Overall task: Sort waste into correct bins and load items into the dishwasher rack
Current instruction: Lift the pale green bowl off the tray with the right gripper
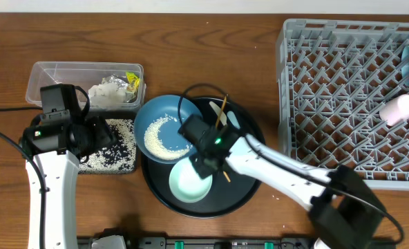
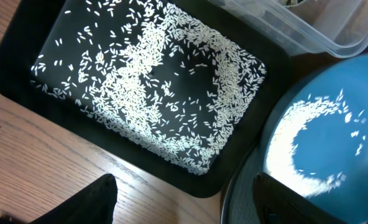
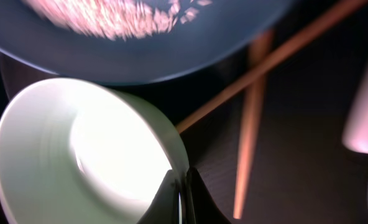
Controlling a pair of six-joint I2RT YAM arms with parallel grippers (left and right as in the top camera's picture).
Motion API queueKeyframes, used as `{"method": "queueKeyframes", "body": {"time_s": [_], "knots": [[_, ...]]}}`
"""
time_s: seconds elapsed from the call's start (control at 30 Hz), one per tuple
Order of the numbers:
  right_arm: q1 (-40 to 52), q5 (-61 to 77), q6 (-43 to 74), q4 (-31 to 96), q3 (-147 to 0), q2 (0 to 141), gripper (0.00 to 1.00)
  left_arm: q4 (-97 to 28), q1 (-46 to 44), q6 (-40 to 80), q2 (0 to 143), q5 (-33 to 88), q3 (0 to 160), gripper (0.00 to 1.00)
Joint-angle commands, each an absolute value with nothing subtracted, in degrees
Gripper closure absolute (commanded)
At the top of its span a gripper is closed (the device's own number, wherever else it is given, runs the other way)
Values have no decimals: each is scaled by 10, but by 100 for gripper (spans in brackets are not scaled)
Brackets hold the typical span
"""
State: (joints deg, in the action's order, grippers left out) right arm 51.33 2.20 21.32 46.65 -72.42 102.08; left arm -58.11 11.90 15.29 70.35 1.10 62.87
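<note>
Right pincer (image 3: 183,180) clamps the rim of the pale-green bowl (image 3: 78,162) on the round black tray (image 1: 242,187), just beside the blue bowl (image 1: 156,114), with the grey rack (image 1: 329,104) well apart, while the left pincer (image 2: 184,202) hangs open above the edge of the shallow black tray (image 2: 13,74).

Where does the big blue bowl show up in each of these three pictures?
Overhead: blue bowl left of centre, overlapping the round black tray.
Left wrist: lower right, beside the rice-filled black tray.
Right wrist: along the top edge, blurred.
Shared landmark: the white rice crescent inside it.
</note>
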Motion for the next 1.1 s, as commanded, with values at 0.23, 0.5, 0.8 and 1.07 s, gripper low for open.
{"method": "queueKeyframes", "body": {"time_s": [0.23, 0.5, 0.8, 1.07], "knots": [[416, -120, 161, 490, -760, 934, 99, -583, 120, 163, 705, 8, 631, 29], [379, -80, 156, 522, -760, 936, 99, -583, 120, 163, 705, 8, 631, 29], [409, -58, 163, 527, -730, 976, 99, -583, 120, 163, 705, 8, 631, 29], [409, -58, 169, 521, -703, 990, 99, -583, 120, 163, 705, 8, 631, 29]]}}
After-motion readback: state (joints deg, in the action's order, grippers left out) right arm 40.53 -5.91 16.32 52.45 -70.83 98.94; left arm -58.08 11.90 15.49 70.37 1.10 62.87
